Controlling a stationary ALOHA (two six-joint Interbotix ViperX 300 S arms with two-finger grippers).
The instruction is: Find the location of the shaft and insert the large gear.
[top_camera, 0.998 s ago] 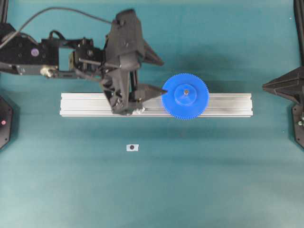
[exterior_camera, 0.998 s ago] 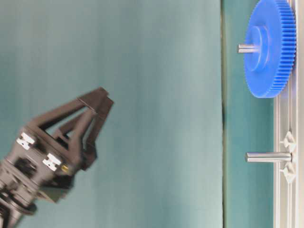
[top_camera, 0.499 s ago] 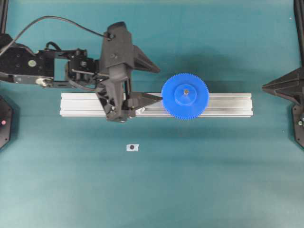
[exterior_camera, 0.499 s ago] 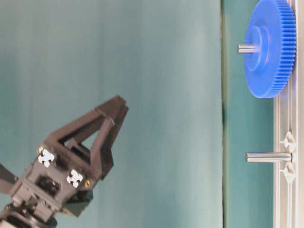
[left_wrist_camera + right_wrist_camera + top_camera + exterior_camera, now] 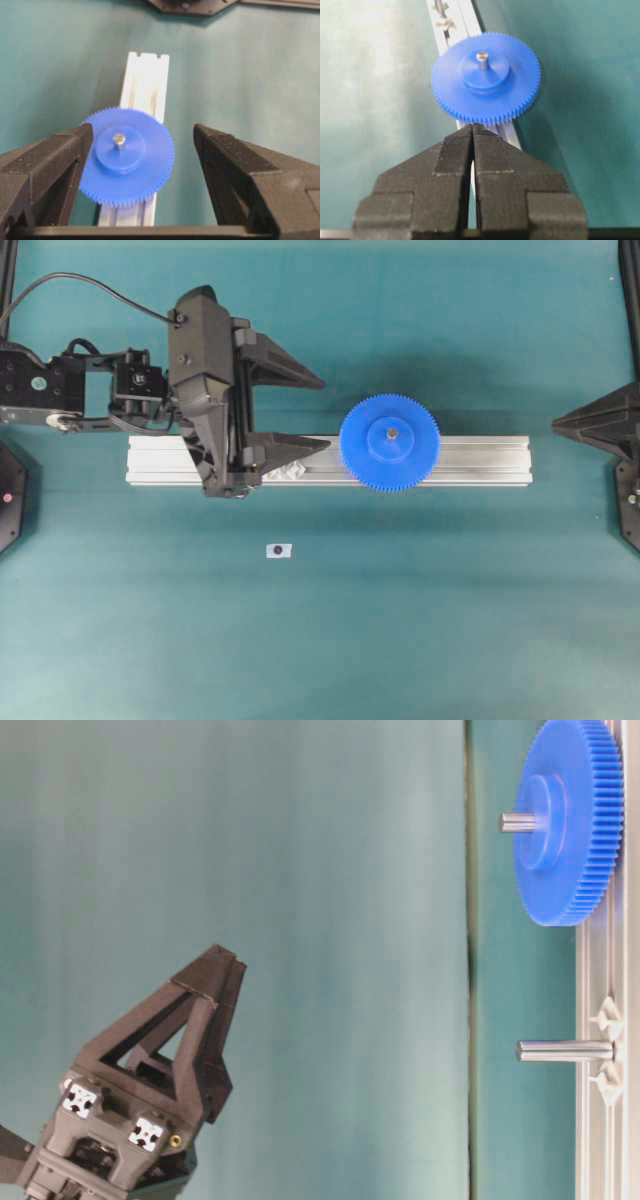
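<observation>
Since the large gear [image 5: 389,442] already sits flat on the shaft [image 5: 391,432], whose tip pokes through the hub right of the aluminium rail's [image 5: 480,461] middle, the task looks done. The left gripper [image 5: 326,412] is nearer, jaws wide and empty, gear off to its right; the right gripper [image 5: 472,131] is pinched closed, empty. Versus a second ago, the left gripper has backed off leftward, uncovering the spare pin's clips [image 5: 285,472].

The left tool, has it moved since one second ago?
Yes. In the overhead view the left tool has pulled back to the left, away from the blue gear, which sits unmoved on the rail.
</observation>
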